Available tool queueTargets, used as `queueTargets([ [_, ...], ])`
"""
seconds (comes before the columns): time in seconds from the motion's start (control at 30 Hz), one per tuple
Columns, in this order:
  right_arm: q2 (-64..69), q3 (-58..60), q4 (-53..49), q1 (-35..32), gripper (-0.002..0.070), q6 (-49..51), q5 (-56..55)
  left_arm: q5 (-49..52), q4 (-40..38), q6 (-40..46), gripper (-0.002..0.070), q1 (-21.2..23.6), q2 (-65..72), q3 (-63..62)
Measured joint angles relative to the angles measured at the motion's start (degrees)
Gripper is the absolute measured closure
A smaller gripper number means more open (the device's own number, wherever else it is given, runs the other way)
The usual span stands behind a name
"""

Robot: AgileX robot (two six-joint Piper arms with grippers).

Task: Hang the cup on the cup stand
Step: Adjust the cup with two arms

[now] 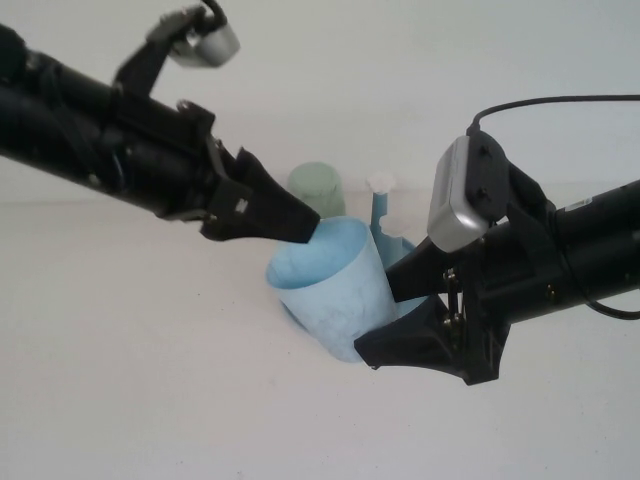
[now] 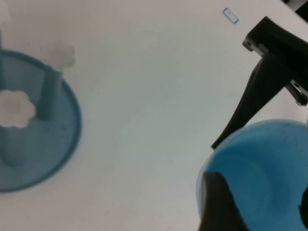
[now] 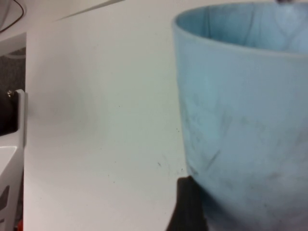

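Right gripper (image 1: pixel 400 315) is clamping the tilted light blue plastic cup (image 1: pixel 335 290) at its base.
Left gripper (image 1: pixel 300 228), fingers apart, is hovering at the cup's rim at ten o'clock, with the blue pegged cup stand (image 1: pixel 385 228) behind.

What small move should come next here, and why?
Probably close the left end effector on the rim of the cup: its jaws look open, while the right end effector grips the cup's side and can then hand it over.
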Motion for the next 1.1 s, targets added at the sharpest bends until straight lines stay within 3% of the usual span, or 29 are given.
queueTargets([
  [0.37,0.00,0.00,-0.09,0.00,0.0162,4.86,1.81,0.52,13.37,3.08,0.0316,-1.26,-8.65,-3.25],
  [0.6,0.00,0.00,-0.38,0.00,0.0162,6.26,5.22,0.66,13.95,6.09,0.0316,-10.49,-9.96,-1.48],
  [0.77,0.00,0.00,-2.12,0.00,0.0162,6.44,7.37,0.66,18.99,6.19,0.0316,-16.48,-9.47,-0.19],
  [1.1,-0.12,-0.10,-4.90,0.13,0.0162,5.32,9.51,0.66,21.02,4.09,0.0316,-17.14,-7.12,-0.19],
])
